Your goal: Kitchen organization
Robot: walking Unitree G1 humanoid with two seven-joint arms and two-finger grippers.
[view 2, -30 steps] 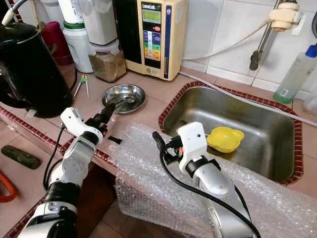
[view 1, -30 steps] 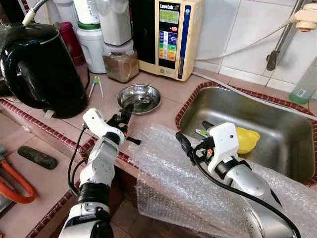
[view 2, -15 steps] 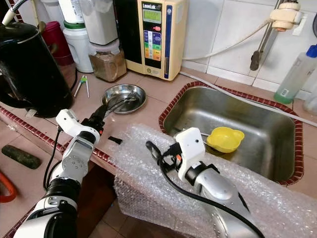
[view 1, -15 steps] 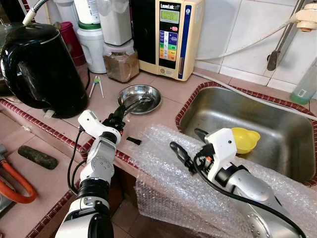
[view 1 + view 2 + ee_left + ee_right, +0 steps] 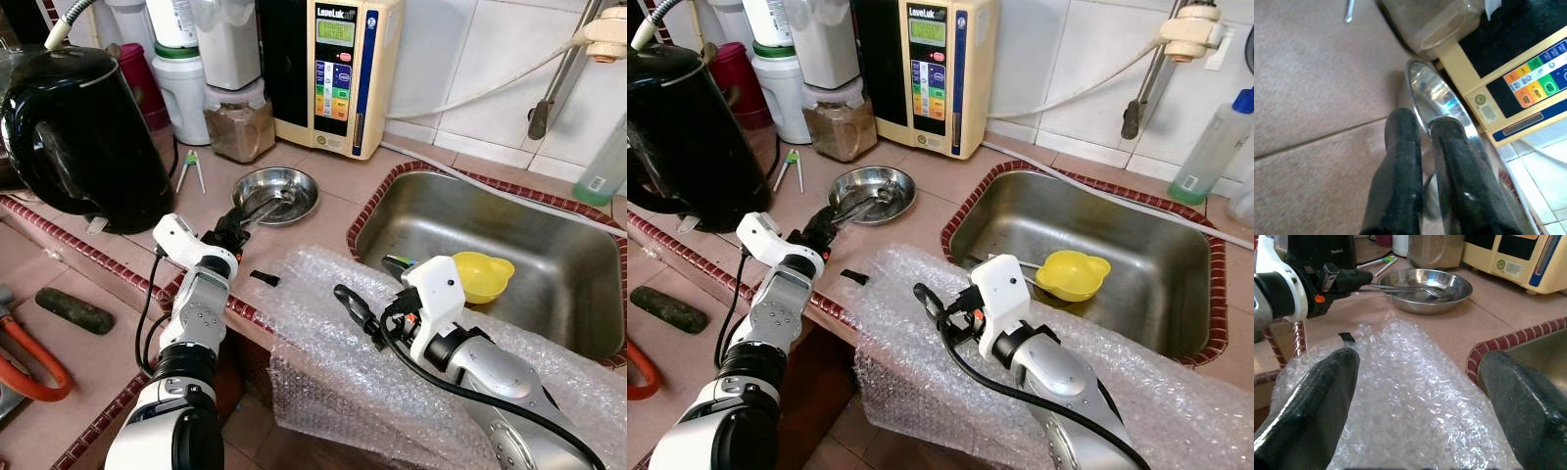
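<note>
At the handles of the cutlery in one steel bowl, left gripper (image 5: 231, 227) jaws — right gripper (image 5: 345, 300) jaws spread over bubble wrap (image 5: 323, 343).

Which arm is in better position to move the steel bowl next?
Left. The left gripper is already at the rim of the steel bowl. The right gripper is open above the bubble wrap, farther from the bowl.
</note>
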